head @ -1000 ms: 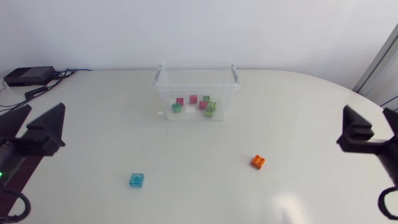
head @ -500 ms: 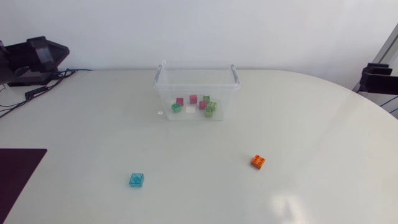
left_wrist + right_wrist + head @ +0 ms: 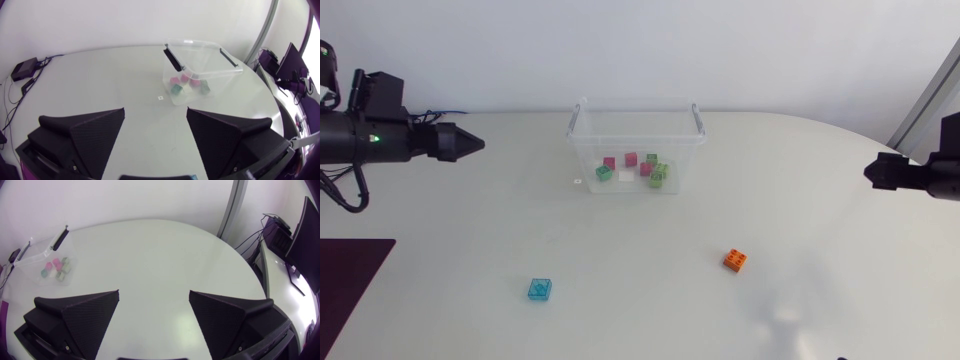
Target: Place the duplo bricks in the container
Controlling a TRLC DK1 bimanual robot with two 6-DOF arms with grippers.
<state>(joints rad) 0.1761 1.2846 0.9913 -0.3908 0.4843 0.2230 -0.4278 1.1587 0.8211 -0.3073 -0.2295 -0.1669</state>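
A clear plastic container (image 3: 636, 141) stands at the table's far middle, holding several pink, green and white duplo bricks (image 3: 632, 168). A teal brick (image 3: 540, 289) lies on the near left of the table, and an orange brick (image 3: 736, 260) on the near right. My left gripper (image 3: 470, 142) hovers at the far left, pointing toward the container. In its wrist view the left gripper (image 3: 155, 114) is open and empty, with the container (image 3: 210, 74) ahead. My right gripper (image 3: 876, 172) hangs at the right edge. Its wrist view shows the right gripper (image 3: 154, 295) open, the container (image 3: 37, 255) far off beside it.
A black box with cables (image 3: 365, 122) sits at the far left corner behind my left arm. A small white tag (image 3: 577, 181) lies just left of the container's front.
Both arms swung up from the near side edges, out to the far corners, then back in at mid-height. The bricks and the container stayed put.
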